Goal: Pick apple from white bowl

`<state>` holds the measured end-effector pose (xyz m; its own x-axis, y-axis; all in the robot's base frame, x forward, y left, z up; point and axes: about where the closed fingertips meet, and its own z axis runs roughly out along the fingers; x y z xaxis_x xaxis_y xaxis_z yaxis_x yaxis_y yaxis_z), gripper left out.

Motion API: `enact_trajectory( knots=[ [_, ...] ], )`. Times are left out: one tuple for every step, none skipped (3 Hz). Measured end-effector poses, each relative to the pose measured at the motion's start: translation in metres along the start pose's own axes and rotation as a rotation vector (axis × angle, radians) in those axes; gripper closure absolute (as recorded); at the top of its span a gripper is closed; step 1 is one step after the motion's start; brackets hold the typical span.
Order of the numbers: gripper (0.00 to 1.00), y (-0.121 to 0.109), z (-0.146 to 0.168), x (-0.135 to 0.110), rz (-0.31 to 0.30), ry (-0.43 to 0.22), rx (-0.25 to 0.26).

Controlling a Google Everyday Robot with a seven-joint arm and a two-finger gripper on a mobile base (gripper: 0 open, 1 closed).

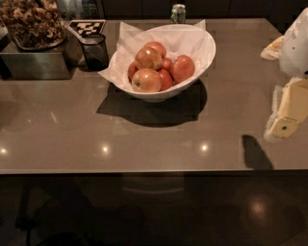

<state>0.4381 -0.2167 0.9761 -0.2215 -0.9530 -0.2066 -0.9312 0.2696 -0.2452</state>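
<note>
A small dark cup (95, 51) stands on the glossy brown table (144, 139), with a black-and-white checkered marker (86, 27) just behind it. At far left, a tray of brown clustered snacks (31, 24) sits on a metal box (33, 65). 1 green can (178, 13) stands at the table's far edge. A dark shadow (255, 153) lies near the gripper (286, 117) at the right edge.

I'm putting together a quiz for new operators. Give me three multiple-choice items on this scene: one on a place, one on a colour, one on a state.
1. Where does the dark cup stand relative to the white bowl?
A. on its left
B. on its right
C. inside it

2. What colour is the can behind the bowl?
A. blue
B. orange
C. green

3. Where is the apple?
A. in the gripper
B. in the white bowl
C. in the dark cup

Key:
1. A, the cup is at the bowl's left side in the view.
2. C, the can is green.
3. B, the apple lies among the others in the bowl, and the gripper is far right, apart from it.
</note>
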Motion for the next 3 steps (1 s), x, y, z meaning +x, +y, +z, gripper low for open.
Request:
enact_trajectory(
  knots=[
    [0.0,0.0,0.0,0.0,0.0,0.0,0.0],
    [0.0,-0.007,-0.004,-0.009,-0.037,-0.018,0.011],
    [0.0,-0.03,-0.009,-0.031,-0.104,-0.071,0.011]
  ],
)
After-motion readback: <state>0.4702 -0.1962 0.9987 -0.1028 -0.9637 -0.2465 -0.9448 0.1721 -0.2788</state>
